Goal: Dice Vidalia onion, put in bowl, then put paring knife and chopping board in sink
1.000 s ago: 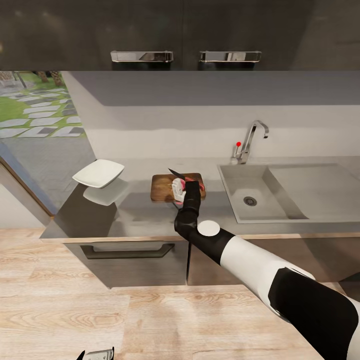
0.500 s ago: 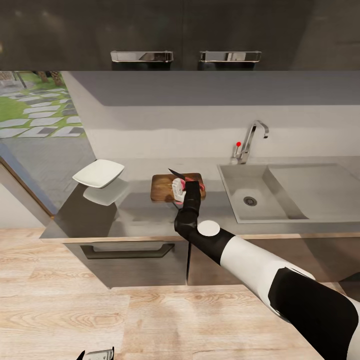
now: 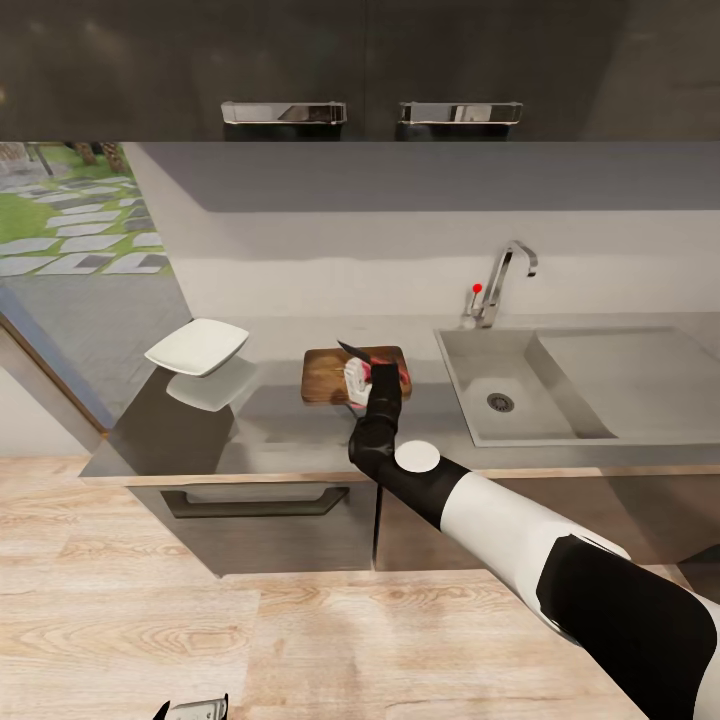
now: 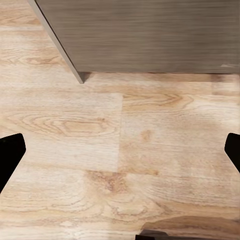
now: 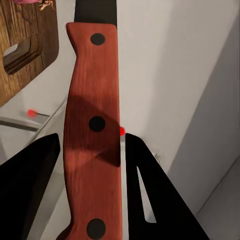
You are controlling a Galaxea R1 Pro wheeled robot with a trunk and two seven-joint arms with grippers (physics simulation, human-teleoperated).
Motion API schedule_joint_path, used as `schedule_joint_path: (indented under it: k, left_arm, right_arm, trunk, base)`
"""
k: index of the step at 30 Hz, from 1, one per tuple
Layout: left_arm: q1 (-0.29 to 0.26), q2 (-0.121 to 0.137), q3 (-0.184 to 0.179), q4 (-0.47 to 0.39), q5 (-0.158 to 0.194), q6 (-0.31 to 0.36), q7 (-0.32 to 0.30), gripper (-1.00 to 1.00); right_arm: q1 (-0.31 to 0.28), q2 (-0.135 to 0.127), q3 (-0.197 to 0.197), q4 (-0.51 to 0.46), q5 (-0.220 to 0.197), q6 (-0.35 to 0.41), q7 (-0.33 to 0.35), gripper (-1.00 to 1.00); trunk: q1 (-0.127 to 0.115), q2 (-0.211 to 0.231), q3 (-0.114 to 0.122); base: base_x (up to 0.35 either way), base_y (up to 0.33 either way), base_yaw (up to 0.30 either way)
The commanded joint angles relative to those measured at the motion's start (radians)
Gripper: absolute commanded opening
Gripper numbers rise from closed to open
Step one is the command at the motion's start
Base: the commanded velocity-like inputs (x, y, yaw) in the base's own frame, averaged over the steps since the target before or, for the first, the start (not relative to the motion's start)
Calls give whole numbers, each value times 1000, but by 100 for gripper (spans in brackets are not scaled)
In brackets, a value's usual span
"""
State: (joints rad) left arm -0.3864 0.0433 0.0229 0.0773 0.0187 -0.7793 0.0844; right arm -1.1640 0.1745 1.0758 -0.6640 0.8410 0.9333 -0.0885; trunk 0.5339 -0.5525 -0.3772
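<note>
Paring knife (image 5: pixel 92 135) clamped by red handle in right gripper (image 3: pixel 372 385), dark blade jutting past it over chopping board (image 3: pixel 325 375).
Step judged: dicing; onion pieces possibly under gripper, hard to tell.
Next: lower blade squarely onto board.
Count: one knife, one board, one bowl (image 3: pixel 197 346) well left of gripper, one sink (image 3: pixel 520 385) right.
Left gripper (image 4: pixel 120 150) spread wide, empty, above floor.
</note>
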Motion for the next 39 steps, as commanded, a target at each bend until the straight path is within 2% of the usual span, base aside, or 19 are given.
schedule_joint_path:
  k: [1, 15, 25, 39]
  left_arm:
    - [-2, 0, 2, 4, 1, -6, -1, 100]
    - [-2, 0, 2, 4, 1, -6, 0, 100]
    - [-2, 0, 2, 4, 1, -6, 0, 100]
    - [-2, 0, 2, 4, 1, -6, 0, 100]
  right_arm:
    - [-2, 0, 5, 1, -8, 5, -11, -100]
    - [-2, 0, -2, -11, -5, 7, -49, -100]
    - [-2, 0, -1, 0, -9, 7, -51, -100]
    - [-2, 0, 1, 29, -15, 5, -45, -100]
  trunk:
    - [0, -1, -1]
    - [0, -1, -1]
    - [0, -1, -1]
    - [0, -1, -1]
  base:
    - [0, 0, 0]
    - [0, 0, 0]
    - [119, 0, 0]
    - [7, 0, 0]
